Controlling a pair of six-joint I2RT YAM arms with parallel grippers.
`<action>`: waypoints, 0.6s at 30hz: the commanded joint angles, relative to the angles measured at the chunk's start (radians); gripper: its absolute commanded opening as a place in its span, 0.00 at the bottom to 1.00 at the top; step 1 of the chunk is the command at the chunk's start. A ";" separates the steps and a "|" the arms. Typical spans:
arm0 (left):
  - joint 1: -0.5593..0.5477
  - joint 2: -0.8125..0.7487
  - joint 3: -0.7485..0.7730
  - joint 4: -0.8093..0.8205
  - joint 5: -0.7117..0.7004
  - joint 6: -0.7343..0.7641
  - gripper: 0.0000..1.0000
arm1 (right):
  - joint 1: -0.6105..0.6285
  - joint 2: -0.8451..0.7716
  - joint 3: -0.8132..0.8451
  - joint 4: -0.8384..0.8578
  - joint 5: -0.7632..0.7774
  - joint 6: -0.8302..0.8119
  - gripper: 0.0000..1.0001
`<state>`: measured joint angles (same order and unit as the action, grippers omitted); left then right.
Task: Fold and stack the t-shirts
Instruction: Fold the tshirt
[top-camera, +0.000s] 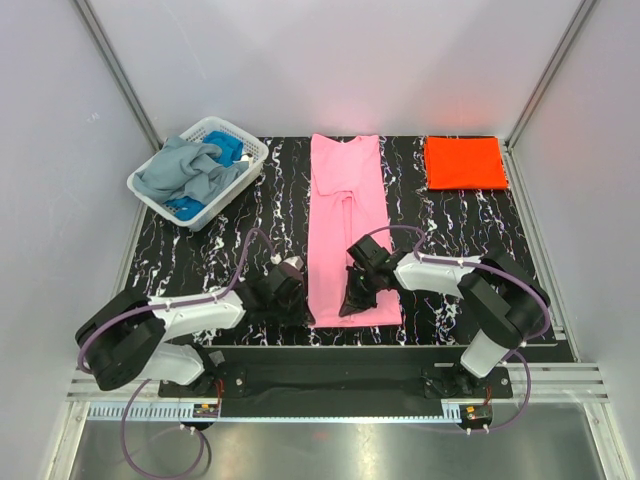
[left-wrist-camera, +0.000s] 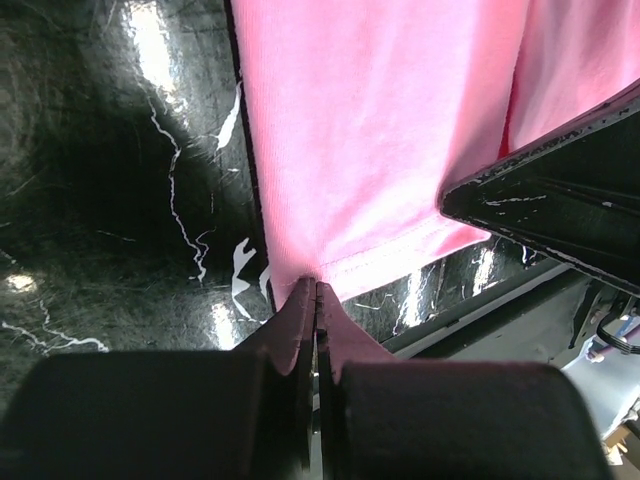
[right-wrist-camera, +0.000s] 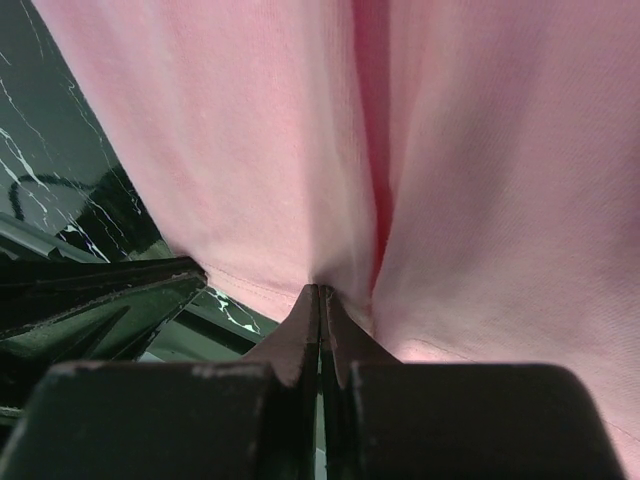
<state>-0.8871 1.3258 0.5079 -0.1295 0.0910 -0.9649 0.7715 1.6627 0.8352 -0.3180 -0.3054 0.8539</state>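
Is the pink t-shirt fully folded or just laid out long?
Partly folded: the pink t-shirt lies as a long narrow strip with its sides turned inward, not yet a compact square like the orange-red t-shirt.

pink t-shirt (top-camera: 345, 200): one, in the middle of the desk
orange-red t-shirt (top-camera: 465, 162): one, folded, at 2 o'clock
grey-blue t-shirt (top-camera: 185, 172): at least one, bundled in the basket; exact count cannot be told
blue t-shirt (top-camera: 228, 150): at least one, mostly buried in the same heap
white lattice basket (top-camera: 245, 136): one, at 10 o'clock
desk (top-camera: 250, 230): one, black marbled
arms: two, left arm (top-camera: 190, 315) and right arm (top-camera: 440, 272)
end effectors: two, left end effector (left-wrist-camera: 317, 290) and right end effector (right-wrist-camera: 320, 292)
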 joint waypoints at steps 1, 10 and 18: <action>0.004 -0.023 0.000 -0.077 -0.054 0.018 0.01 | 0.011 -0.024 0.008 0.014 0.009 0.008 0.00; 0.004 -0.089 0.162 -0.176 -0.028 0.063 0.27 | 0.014 -0.067 0.186 -0.194 0.043 -0.047 0.00; 0.004 -0.007 0.081 -0.073 0.019 0.046 0.26 | 0.014 -0.109 0.136 -0.254 0.114 -0.067 0.00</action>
<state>-0.8871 1.2861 0.6281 -0.2531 0.0875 -0.9165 0.7742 1.5791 0.9932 -0.5095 -0.2455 0.8074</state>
